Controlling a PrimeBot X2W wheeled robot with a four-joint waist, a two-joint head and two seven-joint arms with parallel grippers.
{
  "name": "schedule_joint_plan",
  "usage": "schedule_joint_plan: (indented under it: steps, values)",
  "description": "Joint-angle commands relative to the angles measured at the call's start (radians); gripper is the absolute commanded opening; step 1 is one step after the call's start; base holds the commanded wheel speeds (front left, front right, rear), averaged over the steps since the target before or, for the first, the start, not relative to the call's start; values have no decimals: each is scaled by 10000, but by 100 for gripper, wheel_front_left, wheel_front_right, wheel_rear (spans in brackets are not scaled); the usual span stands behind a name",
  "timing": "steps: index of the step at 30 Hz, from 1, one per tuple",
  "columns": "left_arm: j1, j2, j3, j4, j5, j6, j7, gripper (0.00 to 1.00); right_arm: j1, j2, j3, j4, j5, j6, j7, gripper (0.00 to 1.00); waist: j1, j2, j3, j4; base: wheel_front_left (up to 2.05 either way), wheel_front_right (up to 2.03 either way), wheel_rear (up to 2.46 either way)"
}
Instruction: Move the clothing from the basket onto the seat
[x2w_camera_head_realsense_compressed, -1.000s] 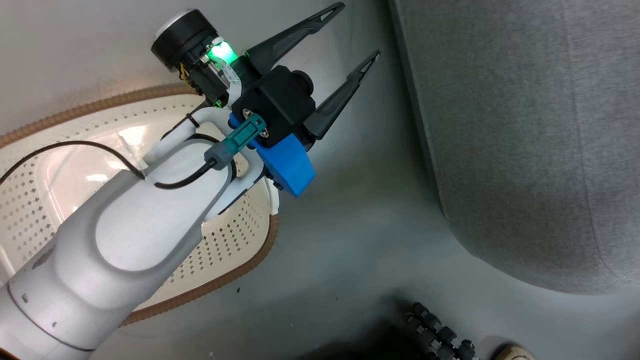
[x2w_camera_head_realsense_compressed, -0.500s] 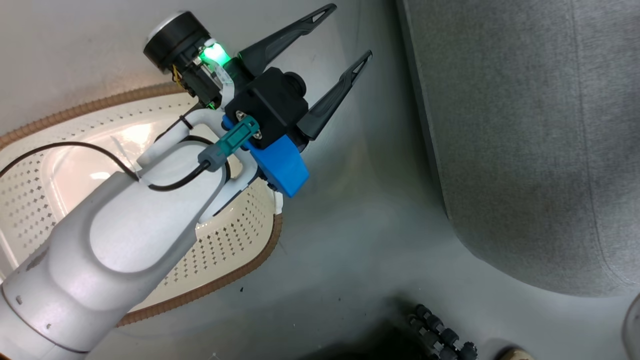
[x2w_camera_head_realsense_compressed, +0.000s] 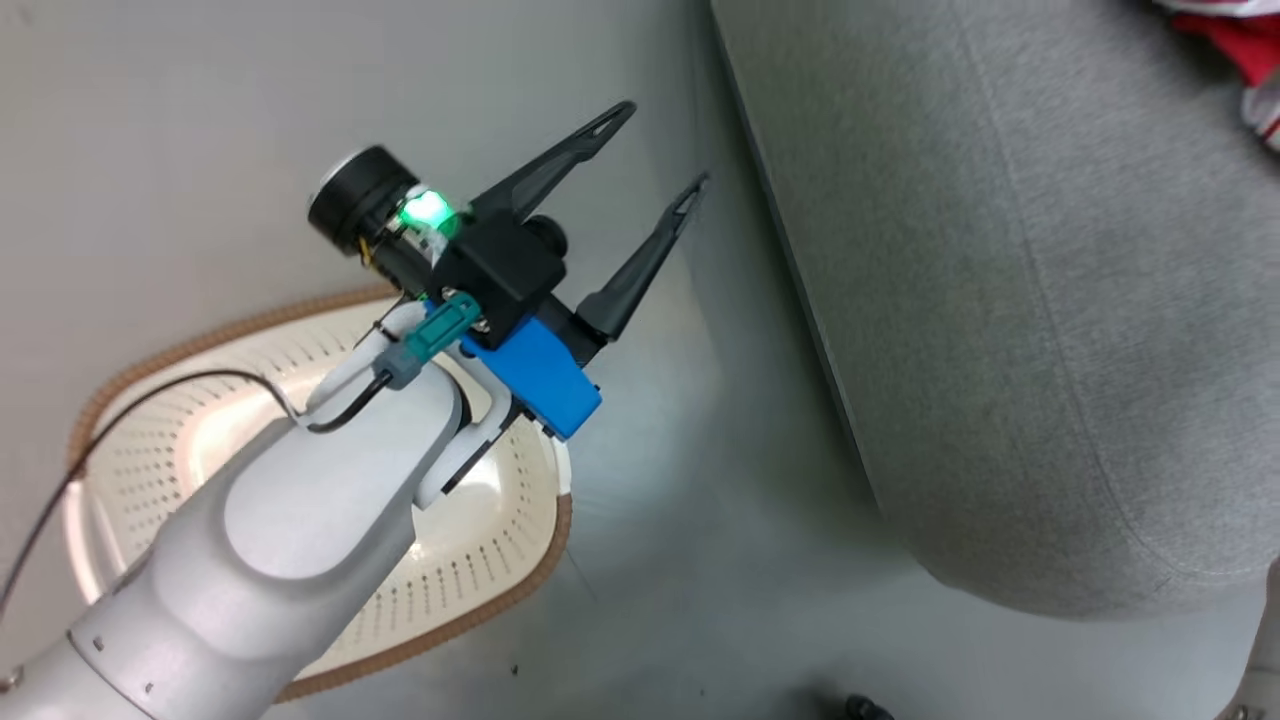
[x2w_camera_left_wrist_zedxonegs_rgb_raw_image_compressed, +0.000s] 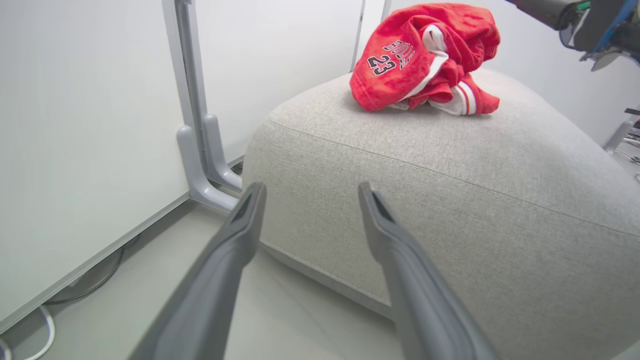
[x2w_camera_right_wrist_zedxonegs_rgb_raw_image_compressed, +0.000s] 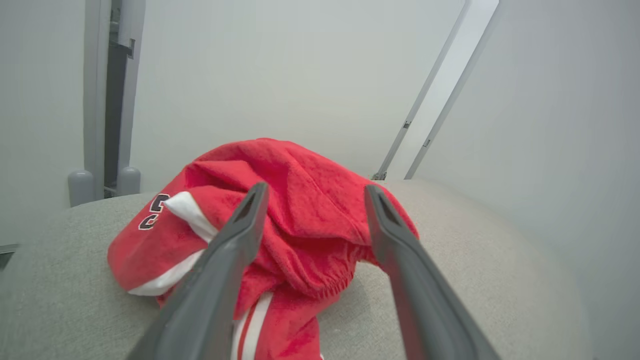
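The red clothing (x2w_camera_left_wrist_zedxonegs_rgb_raw_image_compressed: 425, 55) lies bunched on top of the light grey seat (x2w_camera_left_wrist_zedxonegs_rgb_raw_image_compressed: 450, 170), with a dark "23" and white trim showing. My right gripper (x2w_camera_right_wrist_zedxonegs_rgb_raw_image_compressed: 316, 189) hovers in front of the clothing (x2w_camera_right_wrist_zedxonegs_rgb_raw_image_compressed: 300, 170), jaws wide open and gripping nothing. My left gripper (x2w_camera_head_realsense_compressed: 650, 150) stands open over the floor between the cream basket (x2w_camera_head_realsense_compressed: 470, 570) and the seat (x2w_camera_head_realsense_compressed: 1000, 300). In its own view the left gripper (x2w_camera_left_wrist_zedxonegs_rgb_raw_image_compressed: 310, 187) points at the seat's side. A bit of clothing (x2w_camera_head_realsense_compressed: 1225, 40) peeks in at the top right. The basket's visible inside is bare plastic, partly hidden by my left forearm.
Grey floor (x2w_camera_head_realsense_compressed: 700, 560) runs between basket and seat. White wall panels with a grey post foot (x2w_camera_left_wrist_zedxonegs_rgb_raw_image_compressed: 200, 165) stand behind the seat's corner, and a cable (x2w_camera_left_wrist_zedxonegs_rgb_raw_image_compressed: 45, 330) lies along the wall base. My right arm's wrist (x2w_camera_left_wrist_zedxonegs_rgb_raw_image_compressed: 590, 20) hangs beyond the clothing.
The head camera has moved: basket and seat have shifted in the picture and the red clothing now shows at the top right. The left gripper stays open.
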Motion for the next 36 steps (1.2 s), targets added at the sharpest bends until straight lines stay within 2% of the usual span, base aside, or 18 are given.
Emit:
schedule_joint_plan:
  steps: [1,9,13,18,26,36]
  values:
    - [218,8,115,90,-98,92,-104,100,281,-37,229,-166,164,-9,-45,100,1,0,-825,173,0,0,0]
    - [1395,-140,1207,513,-822,648,-610,100,2347,-799,2800,-1664,1651,-11,-27,100,1,0,-2625,843,0,0,0]
    - [2093,-200,2266,190,-856,929,-631,100,2604,-995,3925,-1579,2008,-11,-28,100,1,0,-3311,1330,0,0,0]
    - [3331,-310,3782,-176,-640,1031,-632,100,2751,-904,5214,-1048,2254,-11,-28,100,1,0,-4089,1934,0,0,0]
    - [5399,-780,5915,-436,-26,791,-629,100,3588,-469,6347,-612,2819,-11,-28,100,1,0,-5167,2760,0,0,0]
    - [7710,-1747,7857,-841,1106,121,-630,100,5672,84,6413,-779,3231,-11,-27,100,1,0,-6127,3219,0,0,0]
